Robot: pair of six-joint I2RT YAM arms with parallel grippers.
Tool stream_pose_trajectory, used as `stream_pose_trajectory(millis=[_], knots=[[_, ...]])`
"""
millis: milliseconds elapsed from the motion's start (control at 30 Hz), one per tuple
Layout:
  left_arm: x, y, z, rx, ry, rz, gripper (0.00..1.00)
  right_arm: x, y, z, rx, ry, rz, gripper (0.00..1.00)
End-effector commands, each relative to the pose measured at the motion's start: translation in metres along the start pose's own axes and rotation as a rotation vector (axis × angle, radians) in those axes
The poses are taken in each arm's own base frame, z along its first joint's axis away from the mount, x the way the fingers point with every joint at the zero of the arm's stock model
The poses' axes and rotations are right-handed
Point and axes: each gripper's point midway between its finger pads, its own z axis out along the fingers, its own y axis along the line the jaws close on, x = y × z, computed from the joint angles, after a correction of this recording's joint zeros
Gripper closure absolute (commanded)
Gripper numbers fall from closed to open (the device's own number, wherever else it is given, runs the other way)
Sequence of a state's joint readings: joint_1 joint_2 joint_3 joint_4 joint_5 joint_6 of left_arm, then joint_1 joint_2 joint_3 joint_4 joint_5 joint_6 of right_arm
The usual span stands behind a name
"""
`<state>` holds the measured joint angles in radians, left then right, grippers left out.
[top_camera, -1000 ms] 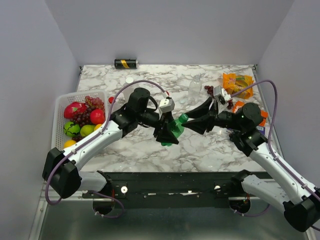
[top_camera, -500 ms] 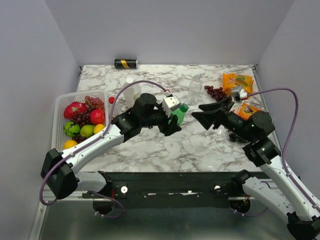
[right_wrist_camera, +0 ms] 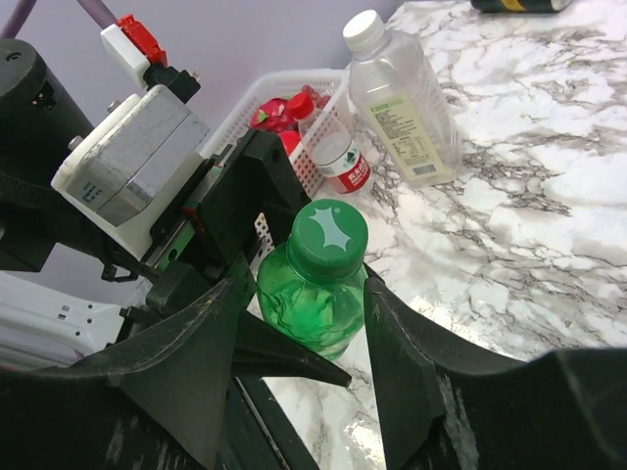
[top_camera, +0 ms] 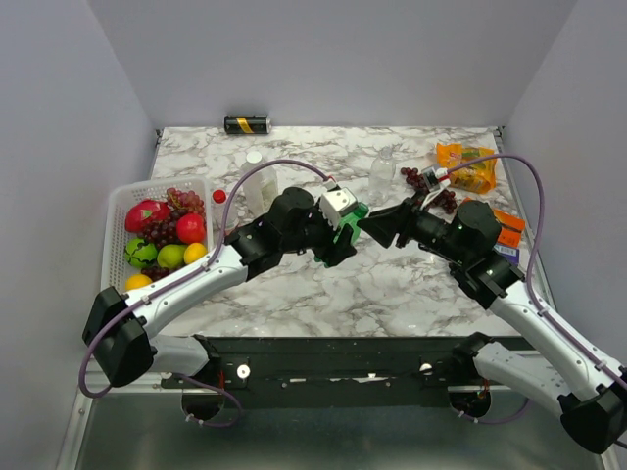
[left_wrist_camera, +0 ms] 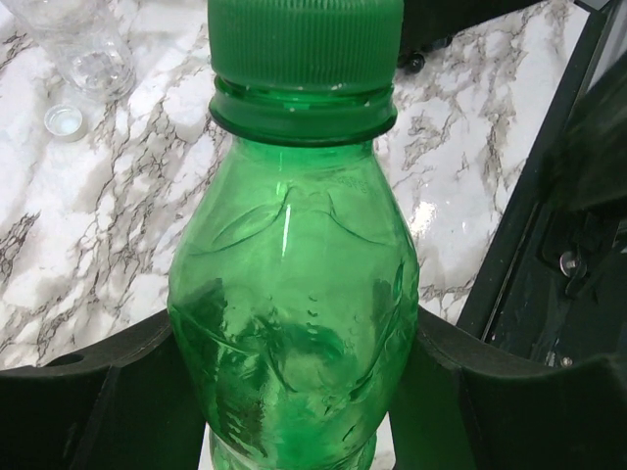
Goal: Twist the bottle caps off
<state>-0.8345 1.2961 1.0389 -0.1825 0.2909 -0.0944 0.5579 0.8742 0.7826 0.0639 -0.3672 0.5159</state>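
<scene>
Slippage is being risked, since the small green plastic bottle (left_wrist_camera: 294, 294) is being held above the white marbled bench (top_camera: 392, 284) in the clamped left claw (top_camera: 335, 243) while its ribbed green cap (right_wrist_camera: 327, 238) is being straddled by the open right claw (right_wrist_camera: 306, 289), where an off-centre squeeze could spin it.

Left arm (top_camera: 191, 282) and right arm (top_camera: 539, 328): white shell links, black joints, black bases. Purple cable (right_wrist_camera: 98, 10) loops off each wrist. Left wrist block (right_wrist_camera: 127, 157), upper left of the right wrist view: light grey, red connector (right_wrist_camera: 147, 37) on top. Fingers (right_wrist_camera: 191, 362) matte black, wedge-shaped.
</scene>
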Motion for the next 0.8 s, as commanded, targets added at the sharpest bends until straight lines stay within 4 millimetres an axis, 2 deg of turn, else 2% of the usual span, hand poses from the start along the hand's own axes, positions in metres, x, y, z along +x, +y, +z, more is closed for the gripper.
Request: stream_pose_trajectory(millis=[0,767], knots=[[-0.004,0.002,0.003,-0.028,-0.006,0.014,0.79,-0.015,0.017,0.005,-0.053,-0.039,0.002,0.38],[0.013,-0.006,0.015,-0.031,0.062,0.065,0.79,-0.013,-0.001,0.017,0.015,-0.036,-0.020,0.38]])
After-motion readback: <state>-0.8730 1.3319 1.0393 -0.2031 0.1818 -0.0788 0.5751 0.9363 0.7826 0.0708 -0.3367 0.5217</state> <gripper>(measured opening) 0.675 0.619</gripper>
